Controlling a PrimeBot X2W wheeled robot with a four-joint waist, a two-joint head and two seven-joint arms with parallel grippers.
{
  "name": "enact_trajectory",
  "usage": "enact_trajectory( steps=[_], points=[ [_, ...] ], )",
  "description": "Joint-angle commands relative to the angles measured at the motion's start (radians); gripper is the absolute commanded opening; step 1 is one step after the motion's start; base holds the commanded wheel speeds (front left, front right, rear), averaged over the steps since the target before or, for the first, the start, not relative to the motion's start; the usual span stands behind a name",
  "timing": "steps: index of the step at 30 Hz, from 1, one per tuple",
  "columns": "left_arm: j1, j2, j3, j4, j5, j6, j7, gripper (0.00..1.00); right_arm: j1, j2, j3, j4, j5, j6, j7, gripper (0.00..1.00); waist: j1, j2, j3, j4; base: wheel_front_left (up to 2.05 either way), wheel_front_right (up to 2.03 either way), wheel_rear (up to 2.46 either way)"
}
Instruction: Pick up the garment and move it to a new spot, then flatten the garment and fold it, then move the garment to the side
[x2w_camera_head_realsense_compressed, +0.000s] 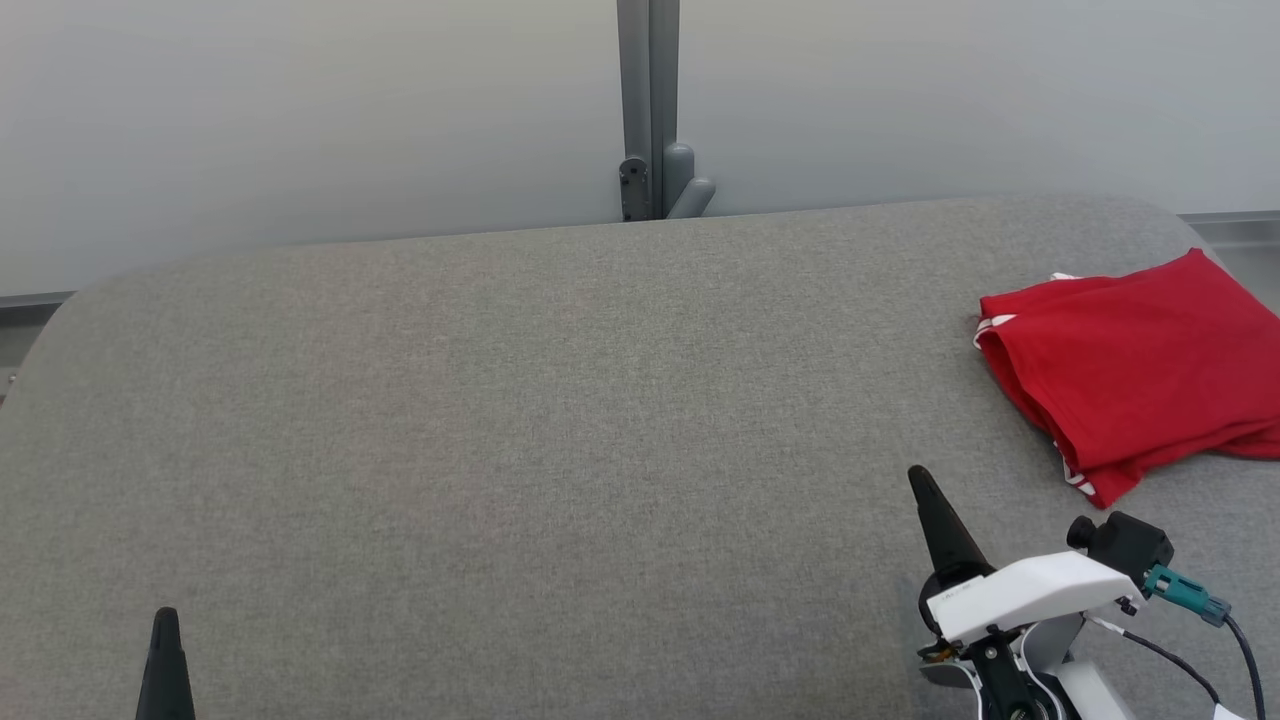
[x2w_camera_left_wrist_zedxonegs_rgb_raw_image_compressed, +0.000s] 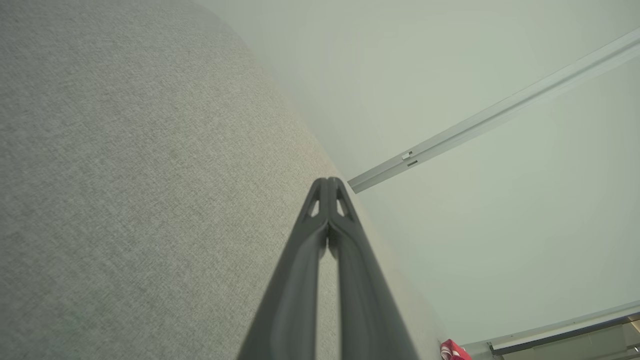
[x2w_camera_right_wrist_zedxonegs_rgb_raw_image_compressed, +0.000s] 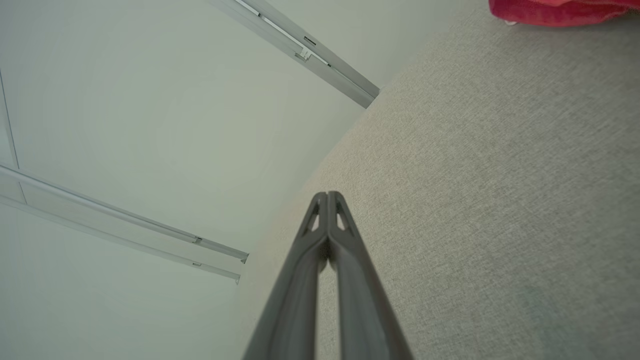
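The garment (x2w_camera_head_realsense_compressed: 1135, 370) is red with white trim and lies folded at the far right of the grey table (x2w_camera_head_realsense_compressed: 520, 420). A sliver of the garment (x2w_camera_left_wrist_zedxonegs_rgb_raw_image_compressed: 454, 351) peeks in at the bottom of the left wrist view, and the garment's edge (x2w_camera_right_wrist_zedxonegs_rgb_raw_image_compressed: 560, 12) lines the top of the right wrist view. My right gripper (x2w_camera_head_realsense_compressed: 918, 476) is shut and empty, to the lower left of the garment and apart from it. My left gripper (x2w_camera_head_realsense_compressed: 165, 616) rises at the bottom left, shut and empty. Both wrist views show the tips pressed together, the left gripper (x2w_camera_left_wrist_zedxonegs_rgb_raw_image_compressed: 328, 181) and the right gripper (x2w_camera_right_wrist_zedxonegs_rgb_raw_image_compressed: 327, 195) over bare fabric.
A pale wall runs behind the table, with a grey post and bracket (x2w_camera_head_realsense_compressed: 650, 170) at the back centre. The table's rounded back corners fall away at left and right. The right arm's white wrist and black camera (x2w_camera_head_realsense_compressed: 1120, 545) sit at the lower right.
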Motion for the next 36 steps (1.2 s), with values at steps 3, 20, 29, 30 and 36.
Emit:
enact_trajectory(
  steps=[3, 20, 29, 30, 36],
  points=[
    [-0.023, 0.004, 0.019, -0.015, -0.058, -0.006, 0.015, 0.0, -0.038, -0.001, 0.007, 0.006, 0.06, 0.0, 0.012, 0.0, 0.0, 0.0, 0.003, -0.001, 0.0, 0.0, 0.0],
    [-0.03, 0.005, 0.068, -0.02, -0.234, -0.01, 0.062, 0.0, -0.09, 0.0, 0.031, 0.05, 0.249, 0.0, 0.046, 0.0, 0.0, 0.0, 0.015, -0.003, 0.0, 0.0, 0.0],
    [-0.032, 0.005, 0.091, -0.023, -0.318, -0.011, 0.085, 0.0, -0.115, 0.0, 0.042, 0.071, 0.339, 0.0, 0.062, 0.0, 0.0, 0.0, 0.021, -0.005, 0.0, 0.0, 0.0],
    [-0.032, 0.005, 0.091, -0.023, -0.318, -0.011, 0.085, 0.0, -0.115, 0.0, 0.042, 0.071, 0.339, 0.0, 0.062, 0.0, 0.0, 0.0, 0.021, -0.005, 0.0, 0.0, 0.0],
    [-0.032, 0.005, 0.106, -0.024, -0.369, -0.013, 0.099, 0.0, -0.13, 0.0, 0.049, 0.085, 0.395, 0.0, 0.073, 0.0, 0.0, 0.0, 0.025, -0.005, 0.0, 0.0, 0.0]
  ],
)
